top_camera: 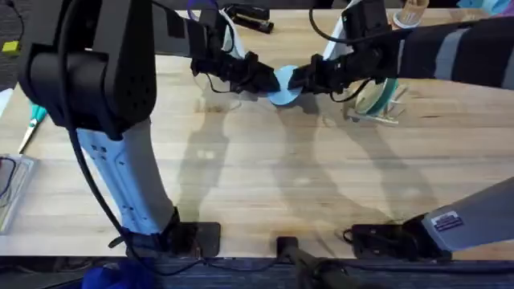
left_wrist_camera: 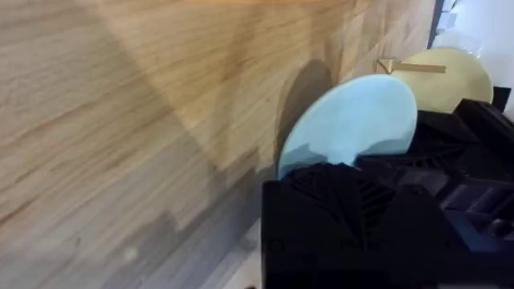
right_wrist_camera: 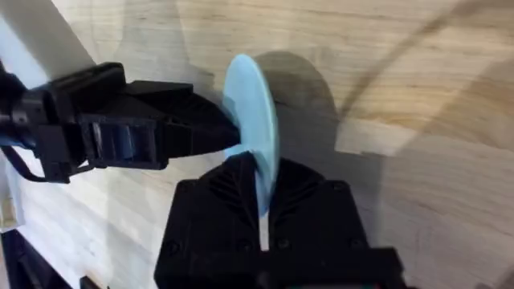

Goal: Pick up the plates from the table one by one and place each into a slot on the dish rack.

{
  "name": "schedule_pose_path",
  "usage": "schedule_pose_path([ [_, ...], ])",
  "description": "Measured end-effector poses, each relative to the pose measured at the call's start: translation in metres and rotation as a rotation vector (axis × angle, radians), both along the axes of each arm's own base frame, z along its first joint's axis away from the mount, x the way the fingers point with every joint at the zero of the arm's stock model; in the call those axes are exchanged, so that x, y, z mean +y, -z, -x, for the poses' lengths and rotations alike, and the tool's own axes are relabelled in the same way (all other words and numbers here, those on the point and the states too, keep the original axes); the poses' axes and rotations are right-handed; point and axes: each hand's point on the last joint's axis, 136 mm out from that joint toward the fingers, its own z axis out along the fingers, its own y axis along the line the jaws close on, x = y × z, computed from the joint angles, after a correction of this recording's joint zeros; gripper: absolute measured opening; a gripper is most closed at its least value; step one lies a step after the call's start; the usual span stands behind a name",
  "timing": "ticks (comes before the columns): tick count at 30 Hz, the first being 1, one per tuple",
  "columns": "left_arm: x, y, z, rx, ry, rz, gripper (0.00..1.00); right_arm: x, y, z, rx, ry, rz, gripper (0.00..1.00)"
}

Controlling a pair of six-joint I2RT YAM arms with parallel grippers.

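Note:
The pale light blue plate (top_camera: 283,87) hangs on edge above the far middle of the table (top_camera: 265,185), held between both arms. My left gripper (top_camera: 259,79) comes in from the left and is shut on the plate's (left_wrist_camera: 353,120) edge. My right gripper (top_camera: 299,79) reaches from the right, and the plate (right_wrist_camera: 253,120) stands edge-on in the narrow slot between its fingers (right_wrist_camera: 221,201). The left gripper (right_wrist_camera: 215,132) shows there too, touching the plate's side. The dish rack (top_camera: 384,112) stands just right of the right gripper, with the teal plate (top_camera: 389,90) upright in it.
A pale yellow plate (left_wrist_camera: 450,76) stands upright behind the blue one. A black stapler (top_camera: 249,16) lies at the far edge. A teal-handled tool (top_camera: 34,120) and a clear container (top_camera: 8,189) sit at the left edge. Bare wood lies in front of the arms.

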Motion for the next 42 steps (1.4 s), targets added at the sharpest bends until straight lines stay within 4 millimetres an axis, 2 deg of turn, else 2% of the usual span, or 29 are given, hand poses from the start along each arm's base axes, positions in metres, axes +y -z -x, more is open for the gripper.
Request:
schedule_pose_path([
  [11, 0.000, -0.001, 0.001, 0.018, -0.002, -0.005, 0.038, 0.001, 0.000, 0.001, 0.004, -0.001, -0.006, 0.030],
  [19, 0.010, -0.013, 0.001, 0.102, -0.016, -0.093, 0.039, 0.005, -0.002, 0.001, 0.000, -0.013, -0.017, 0.030],
  [25, 0.032, -0.043, -0.014, 0.064, 0.004, -0.241, 0.039, 0.003, -0.012, 0.003, -0.030, -0.035, -0.005, 0.032],
  [30, 0.048, -0.073, -0.023, 0.007, 0.028, -0.363, 0.039, -0.013, -0.025, 0.010, -0.041, -0.043, 0.082, 0.032],
  [36, 0.062, -0.116, -0.031, -0.070, 0.040, -0.465, 0.039, -0.024, -0.057, 0.009, -0.114, -0.067, 0.158, 0.032],
  [42, 0.080, -0.160, -0.028, -0.119, 0.027, -0.573, 0.039, -0.038, -0.086, 0.013, -0.165, -0.056, 0.229, 0.032],
])
